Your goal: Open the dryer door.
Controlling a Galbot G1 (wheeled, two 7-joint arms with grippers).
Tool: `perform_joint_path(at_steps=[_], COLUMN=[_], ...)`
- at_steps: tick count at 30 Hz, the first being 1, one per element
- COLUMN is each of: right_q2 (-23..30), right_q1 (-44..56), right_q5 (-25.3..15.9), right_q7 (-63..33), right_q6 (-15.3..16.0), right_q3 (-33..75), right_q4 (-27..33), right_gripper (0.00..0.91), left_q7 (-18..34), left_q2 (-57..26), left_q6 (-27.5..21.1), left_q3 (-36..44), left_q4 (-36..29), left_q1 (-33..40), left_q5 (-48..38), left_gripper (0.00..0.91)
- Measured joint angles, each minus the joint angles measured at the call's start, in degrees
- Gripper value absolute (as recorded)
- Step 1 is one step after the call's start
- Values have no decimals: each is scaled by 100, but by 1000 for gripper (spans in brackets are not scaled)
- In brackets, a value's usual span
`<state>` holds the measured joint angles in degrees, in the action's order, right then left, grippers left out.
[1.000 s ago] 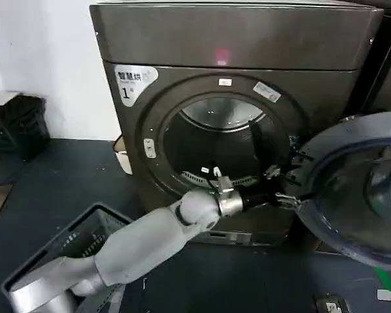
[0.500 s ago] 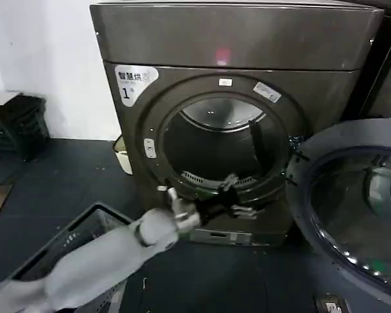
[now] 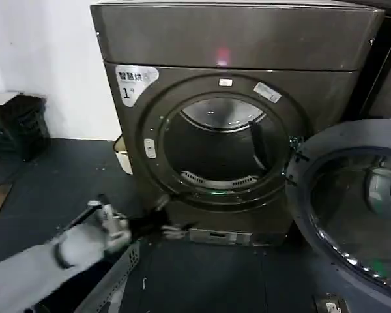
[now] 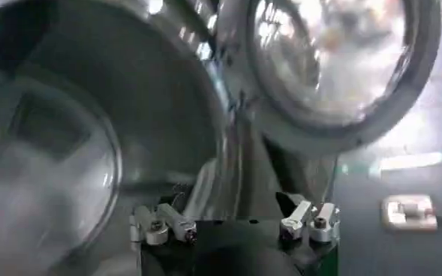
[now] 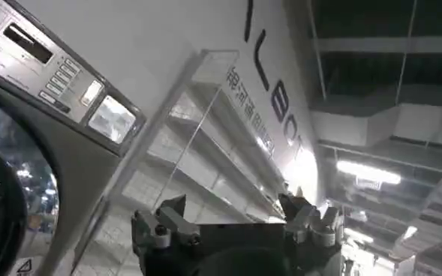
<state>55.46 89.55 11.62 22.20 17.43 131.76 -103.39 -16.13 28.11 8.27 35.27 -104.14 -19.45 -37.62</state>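
Observation:
The dryer (image 3: 234, 39), bronze-grey with a "1" sticker and a pink light, stands in the middle of the head view with its drum opening (image 3: 215, 147) exposed. The dryer door (image 3: 352, 215) is swung wide open to the right, its dark inner face and glass toward me. My left gripper (image 3: 173, 228) is open and holds nothing; it sits low in front of the dryer's bottom left, well apart from the door. In the left wrist view that gripper (image 4: 236, 217) faces the drum and the door's chrome ring (image 4: 333, 139). My right gripper (image 5: 236, 214) is open, empty and points up along a wall.
A grey basket (image 3: 117, 274) lies on the dark floor at lower left, partly under my left arm. A white container (image 3: 122, 156) stands by the dryer's left side. A blacker machine (image 3: 388, 65) stands at the right. A control panel (image 5: 48, 67) appears in the right wrist view.
My left gripper has come off the door's edge and pulled back down and to the left, away from the dryer. The door swung a little wider, then stayed.

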Motion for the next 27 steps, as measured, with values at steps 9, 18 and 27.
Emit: perform_joint_path(at_steps=[9,18,27], right_q2=[-37,-46,-89], right_q1=[-160,-351,-327], right_q5=[-21,-135,-192], right_q7=[21,47,83], right_q6=[-45,-77,-178], right_q3=[-132,-303,-256], right_q4=[96,168,299], right_gripper=[907,907,907], left_q7=[-1042,-1375,-1768], left_q2=[-1414,-2402,-2838], left_q6=[-444,-365,-372], left_q3=[-708,-984,-1169], left_q4=[258,759,1211], left_q1=[-645,-1326,-1398], left_q5=[57,837,1744], left_gripper=[907,907,907])
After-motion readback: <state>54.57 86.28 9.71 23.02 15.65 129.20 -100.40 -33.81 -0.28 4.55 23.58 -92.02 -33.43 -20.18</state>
